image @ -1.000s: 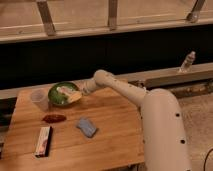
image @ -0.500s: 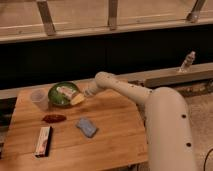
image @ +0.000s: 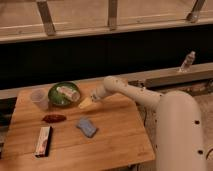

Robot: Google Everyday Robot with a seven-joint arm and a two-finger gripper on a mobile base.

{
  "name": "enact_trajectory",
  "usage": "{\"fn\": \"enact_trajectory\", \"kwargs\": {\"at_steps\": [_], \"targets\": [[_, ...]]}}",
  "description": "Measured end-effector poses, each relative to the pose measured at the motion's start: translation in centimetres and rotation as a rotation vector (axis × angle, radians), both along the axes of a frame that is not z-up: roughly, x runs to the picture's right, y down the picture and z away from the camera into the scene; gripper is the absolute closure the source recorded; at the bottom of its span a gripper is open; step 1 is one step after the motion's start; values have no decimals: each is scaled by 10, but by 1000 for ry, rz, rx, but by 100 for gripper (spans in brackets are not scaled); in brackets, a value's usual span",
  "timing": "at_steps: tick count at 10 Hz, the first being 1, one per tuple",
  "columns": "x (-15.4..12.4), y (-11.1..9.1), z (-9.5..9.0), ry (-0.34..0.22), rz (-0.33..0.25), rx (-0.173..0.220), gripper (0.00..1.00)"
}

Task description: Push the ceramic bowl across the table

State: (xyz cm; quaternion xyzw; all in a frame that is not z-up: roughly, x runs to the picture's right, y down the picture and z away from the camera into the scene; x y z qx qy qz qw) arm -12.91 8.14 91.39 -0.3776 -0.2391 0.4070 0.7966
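The green ceramic bowl (image: 56,95) sits at the back left of the wooden table (image: 115,145), with a pale whitish item (image: 68,93) inside it. My gripper (image: 86,103), pale yellowish at its tip, is low over the table just right of the bowl and close to its right rim. I cannot tell whether it touches the bowl. The white arm (image: 131,92) reaches in from the right.
A clear plastic cup (image: 39,98) stands left of the bowl. A red item (image: 54,118), a blue packet (image: 87,127) and a long flat box (image: 43,140) lie toward the front. A bottle (image: 187,61) stands on the ledge at the far right.
My gripper has moved from the bowl's right rim to the right and a little toward the front, over the table beside it. The bowl has hardly moved.
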Motion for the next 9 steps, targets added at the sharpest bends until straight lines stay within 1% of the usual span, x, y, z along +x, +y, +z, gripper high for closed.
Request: {"fn": "enact_trajectory", "kwargs": {"at_steps": [2,4,5,7,9], "targets": [[-20,-5,8,-21,-12,-3,20],[-55,-15,21,-59,-32,-2,20],[-67,-18,25,-77,-40,2,20],[-87,-26,32,-128,-49,11,20],[-101,-30,35,-173,-54,18,20]]}}
